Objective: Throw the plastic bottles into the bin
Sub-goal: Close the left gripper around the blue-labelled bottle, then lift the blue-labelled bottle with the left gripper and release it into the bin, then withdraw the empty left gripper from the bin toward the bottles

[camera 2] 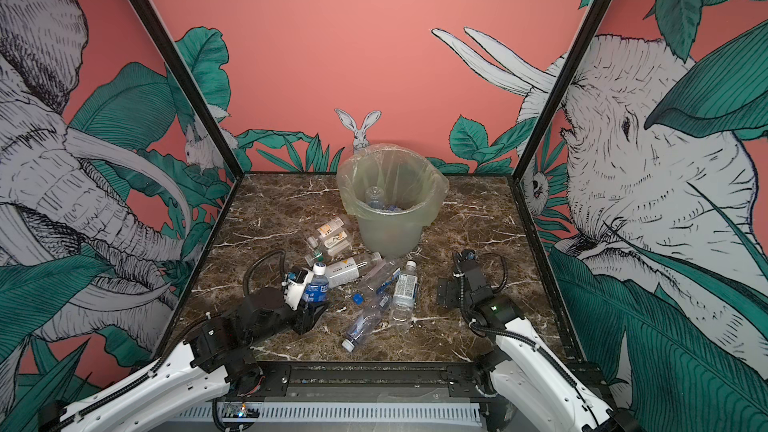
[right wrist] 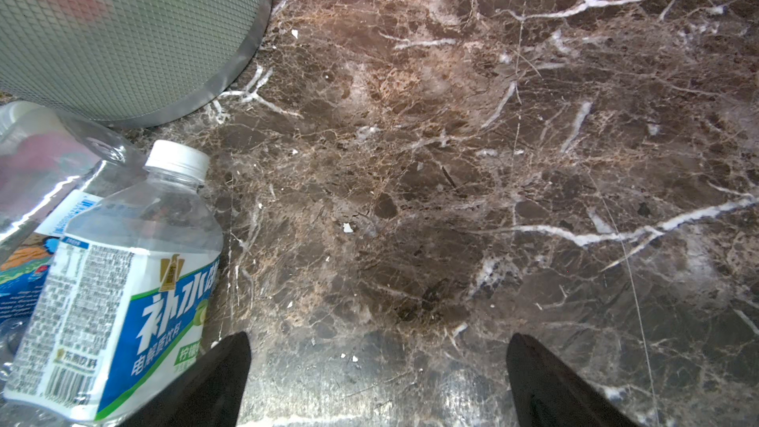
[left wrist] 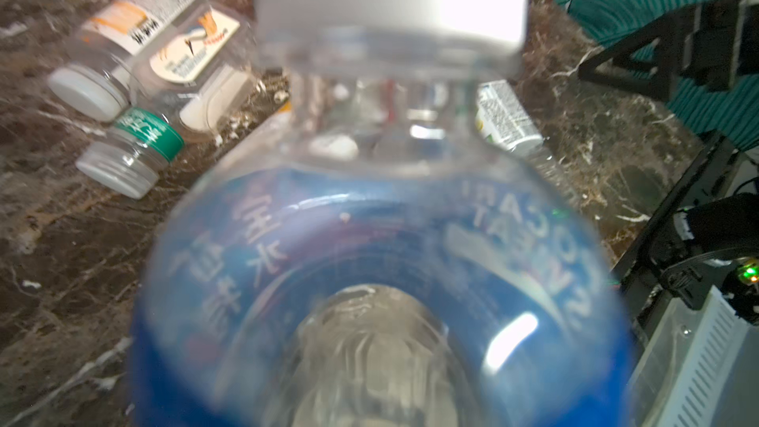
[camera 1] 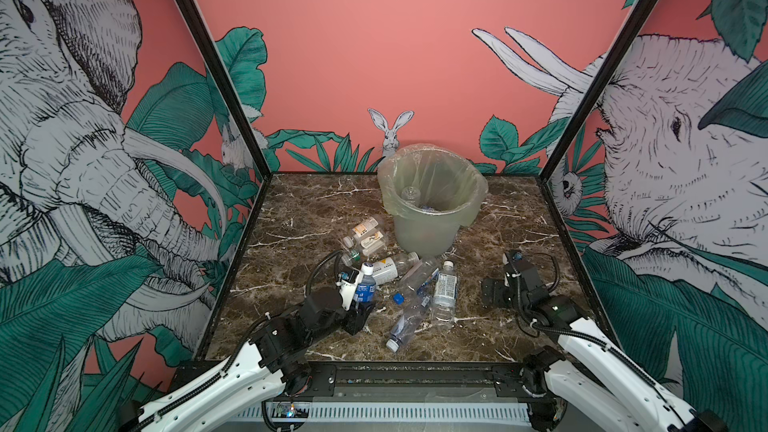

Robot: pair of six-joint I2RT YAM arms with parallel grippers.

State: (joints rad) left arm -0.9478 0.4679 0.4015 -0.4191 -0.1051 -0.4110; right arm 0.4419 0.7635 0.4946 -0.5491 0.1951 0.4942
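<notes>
Within left tool, Pocari Sweat bottle

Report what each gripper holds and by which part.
The left gripper is shut on the blue-labelled bottle, clamping its lower body near the base. The right gripper is open and holds nothing.

l gripper tight – r gripper wide
</notes>
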